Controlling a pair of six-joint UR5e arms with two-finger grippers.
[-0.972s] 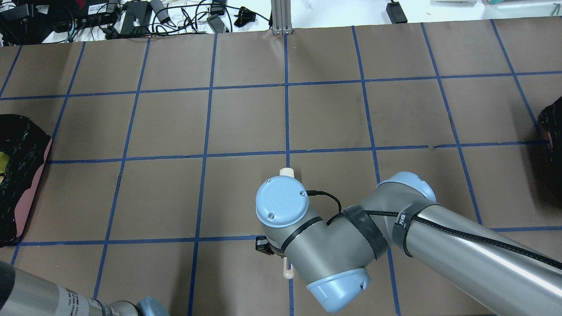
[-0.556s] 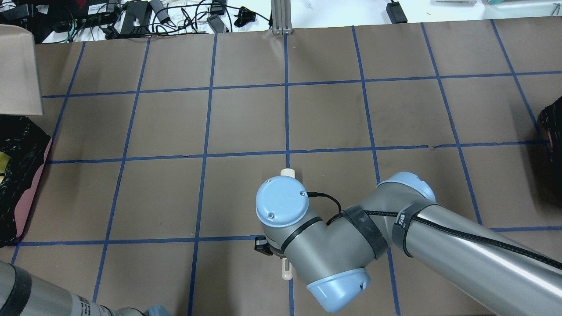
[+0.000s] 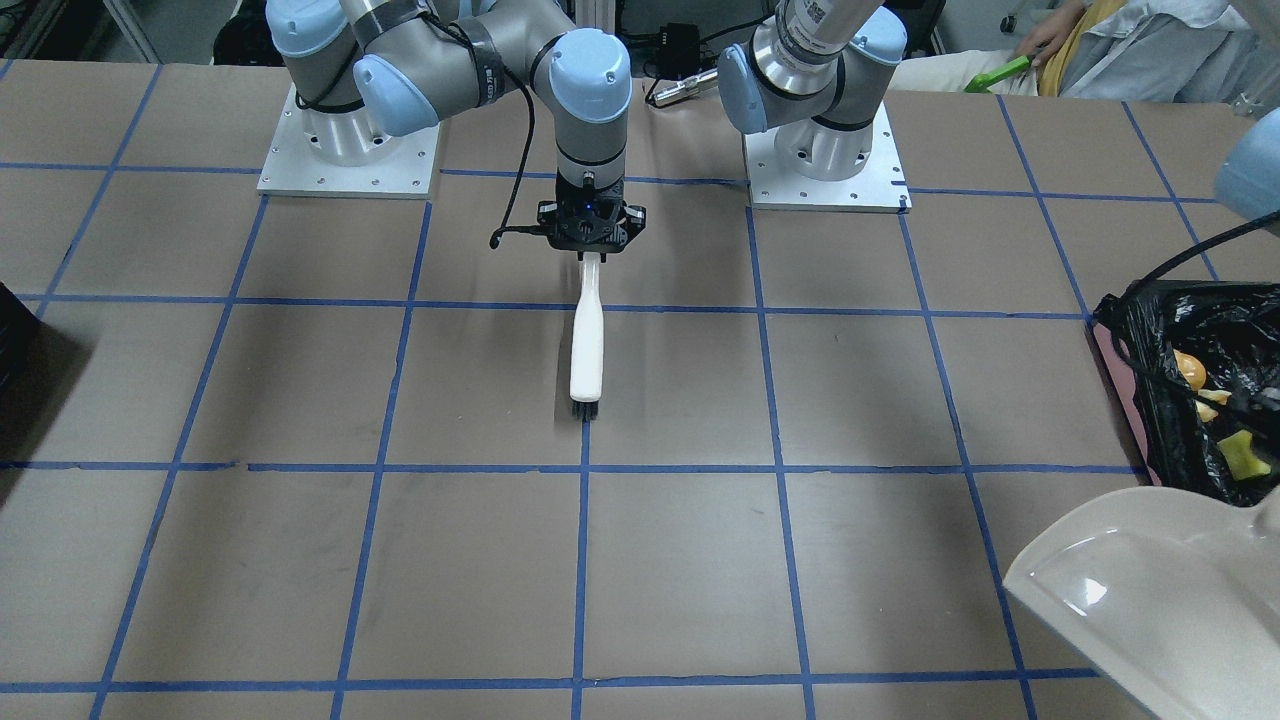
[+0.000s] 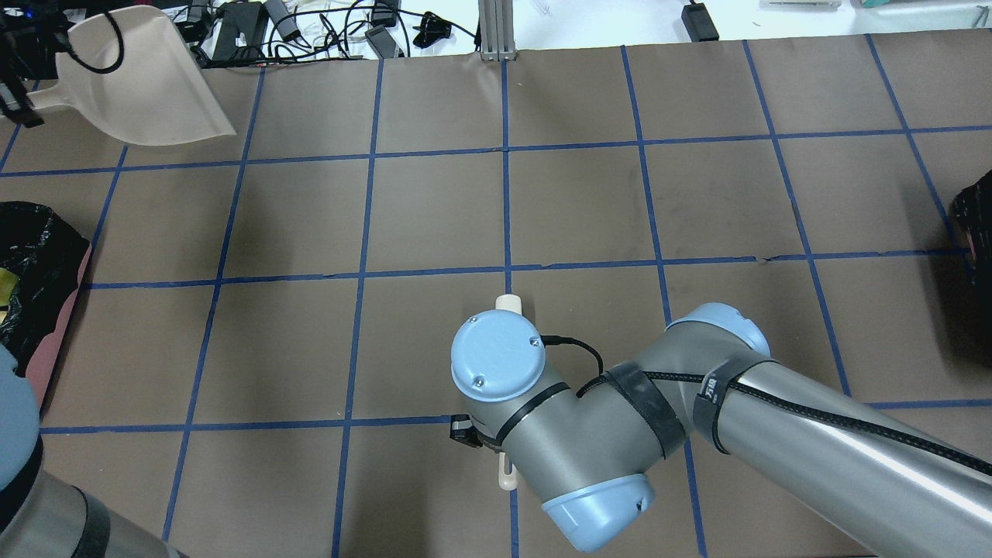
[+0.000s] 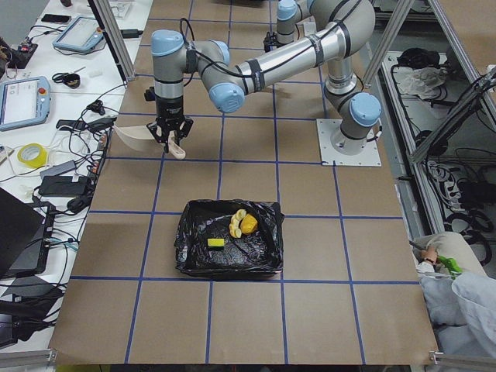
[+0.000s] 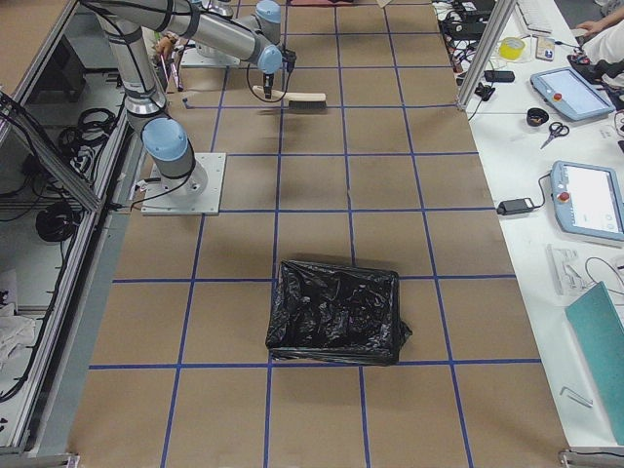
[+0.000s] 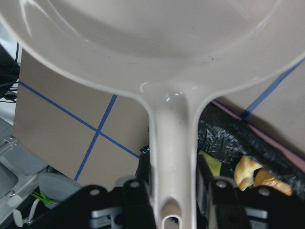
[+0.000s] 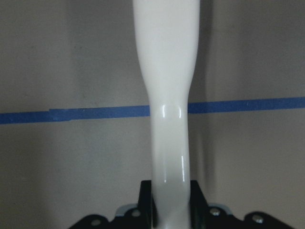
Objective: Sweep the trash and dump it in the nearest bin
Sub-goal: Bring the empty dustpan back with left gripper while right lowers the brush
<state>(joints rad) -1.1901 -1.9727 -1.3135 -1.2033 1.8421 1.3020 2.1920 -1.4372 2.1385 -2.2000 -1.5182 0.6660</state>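
Note:
The trash lies inside the bin (image 3: 1125, 400), pinkish-sided and lined with black plastic: an orange lump (image 3: 1188, 368), a tan piece (image 7: 245, 171) and a yellow-green wedge (image 3: 1240, 455). The bin also shows at the left edge of the overhead view (image 4: 50, 325) and in the left side view (image 5: 194, 256). My left gripper (image 7: 172, 195) is shut on the handle of a beige dustpan (image 4: 147, 93), held in the air beyond the bin; the pan looks empty. My right gripper (image 3: 590, 242) is shut on a white brush (image 3: 587, 345) at the table's middle, bristles down.
A second black-lined container (image 6: 336, 312) stands at the table's right end. Cables and devices (image 4: 256, 31) lie past the far edge. Blue tape lines grid the brown table (image 3: 700, 560). A seated person (image 3: 1100, 40) shows behind the robot.
The dustpan has swung from over the bin toward the table's far left corner, and the left arm has shifted with it. The right arm and brush have not moved.

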